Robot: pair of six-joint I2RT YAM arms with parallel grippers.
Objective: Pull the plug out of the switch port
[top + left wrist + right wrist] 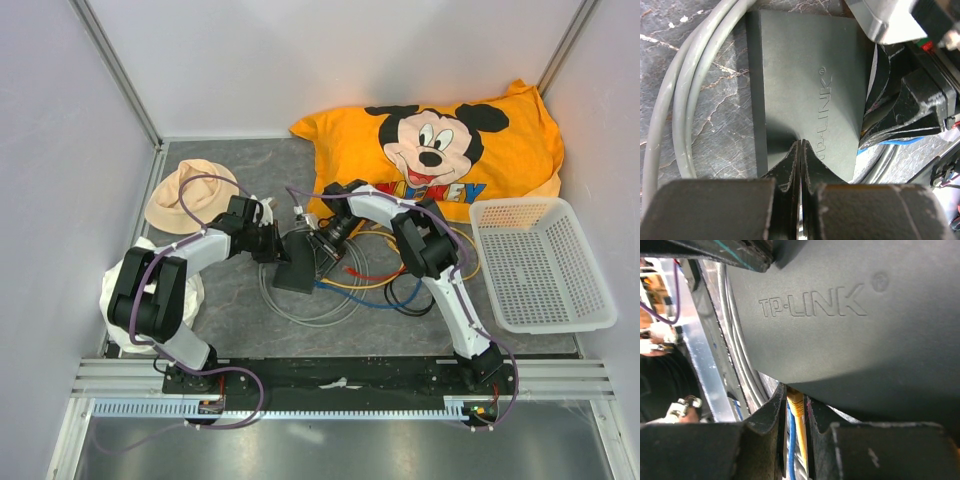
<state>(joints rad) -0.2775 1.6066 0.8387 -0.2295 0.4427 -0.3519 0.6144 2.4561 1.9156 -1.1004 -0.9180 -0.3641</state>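
The switch (298, 264) is a flat dark grey box lying on the mat between the two arms, with raised lettering on its lid (805, 85) (855, 330). My left gripper (279, 246) (801, 145) is shut with nothing between its fingers, and its tips rest on the switch's top. My right gripper (322, 244) (795, 401) reaches in from the opposite long side. It is shut on the plug (796, 407), a yellow ribbed boot that still enters the switch's edge. A blue cable (791, 450) runs beside the plug's yellow lead. The ports themselves are hidden.
A white mesh basket (540, 262) stands at the right. An orange Mickey pillow (440, 145) lies at the back, with a beige hat (190, 195) at the back left. Grey cable loops (305, 308) (685, 100) and coloured cables (375, 280) lie around the switch. White cloth (135, 285) lies beside the left arm.
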